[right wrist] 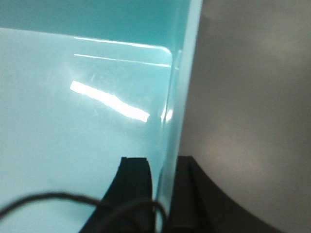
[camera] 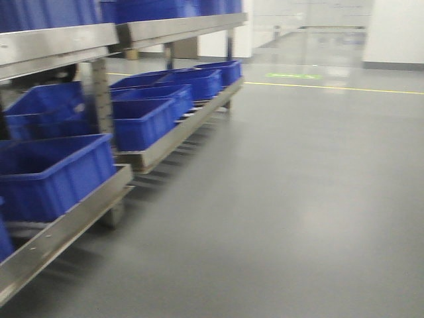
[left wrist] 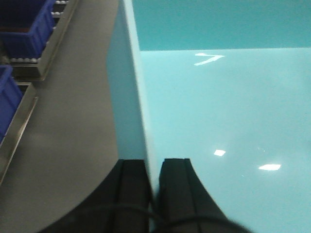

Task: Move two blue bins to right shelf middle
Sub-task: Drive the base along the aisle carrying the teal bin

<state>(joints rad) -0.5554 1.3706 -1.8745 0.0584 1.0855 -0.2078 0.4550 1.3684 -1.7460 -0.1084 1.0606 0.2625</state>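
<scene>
A pale blue bin (left wrist: 218,107) fills the left wrist view, seen from above into its smooth inside. My left gripper (left wrist: 153,162) is shut on the bin's left wall (left wrist: 127,97), one black finger on each side. In the right wrist view, the same bin (right wrist: 73,121) shows its right corner. My right gripper (right wrist: 163,162) is shut on that right wall (right wrist: 180,107). The held bin and both arms are out of the front view. Several dark blue bins (camera: 53,172) sit on a metal shelf (camera: 165,142) at the left. I cannot tell which shelf is the right one.
An upper shelf level (camera: 59,43) carries more blue bins. Grey floor (camera: 298,199) stretches to the right, with a yellow line (camera: 344,87) far back. In the left wrist view, the shelf rail (left wrist: 19,121) and a blue bin (left wrist: 24,29) lie to the left below.
</scene>
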